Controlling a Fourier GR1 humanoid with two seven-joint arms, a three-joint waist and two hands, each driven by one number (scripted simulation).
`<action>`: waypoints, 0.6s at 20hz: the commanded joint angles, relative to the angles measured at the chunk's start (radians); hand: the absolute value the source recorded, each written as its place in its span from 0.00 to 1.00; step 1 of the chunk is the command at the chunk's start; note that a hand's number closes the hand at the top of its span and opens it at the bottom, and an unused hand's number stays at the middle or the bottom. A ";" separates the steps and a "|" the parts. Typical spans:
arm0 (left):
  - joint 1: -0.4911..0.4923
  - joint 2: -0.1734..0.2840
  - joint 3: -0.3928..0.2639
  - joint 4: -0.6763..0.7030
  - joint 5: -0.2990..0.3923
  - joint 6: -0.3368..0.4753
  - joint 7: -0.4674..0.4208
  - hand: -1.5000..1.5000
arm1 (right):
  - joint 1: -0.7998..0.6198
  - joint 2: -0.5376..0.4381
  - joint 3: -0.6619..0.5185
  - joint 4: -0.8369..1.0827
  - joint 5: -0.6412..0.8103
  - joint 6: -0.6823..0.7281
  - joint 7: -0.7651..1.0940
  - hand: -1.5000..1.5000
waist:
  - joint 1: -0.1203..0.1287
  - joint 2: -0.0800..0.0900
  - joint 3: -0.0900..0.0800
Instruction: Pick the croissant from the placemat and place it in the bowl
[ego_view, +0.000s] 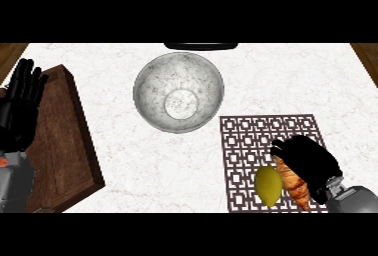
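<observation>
Two items lie low on the patterned placemat (251, 150) at lower right: a croissant (292, 184) and a yellow-green fruit (268, 185). The right hand (308, 159) curls over the croissant, seemingly gripping it. Upper centre sits the bowl (179, 92). Left hand (22, 102) spread, left edge.

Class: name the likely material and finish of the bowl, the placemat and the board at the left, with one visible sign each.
Bowl: probably stone or speckled ceramic; mottled grey surface.
Placemat: perhaps woven or cut fibre; dark brown openwork lattice.
Board: looks like wood; dark brown grain, matte, raised edge.
</observation>
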 joint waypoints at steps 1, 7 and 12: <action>0.044 -0.021 -0.016 -0.078 -0.018 0.009 0.014 0.50 | 0.007 0.014 -0.015 0.045 0.035 -0.059 -0.070 1.00 | 0.002 0.002 0.003; -0.017 0.021 0.037 -0.006 0.017 -0.039 0.012 0.50 | 0.020 0.039 -0.030 0.022 0.093 -0.103 -0.109 1.00 | 0.000 0.003 0.003; -0.060 -0.020 -0.030 -0.025 -0.017 -0.014 0.017 0.50 | -0.297 -0.027 -0.310 0.320 -0.157 -0.069 -0.308 1.00 | 0.081 0.036 0.008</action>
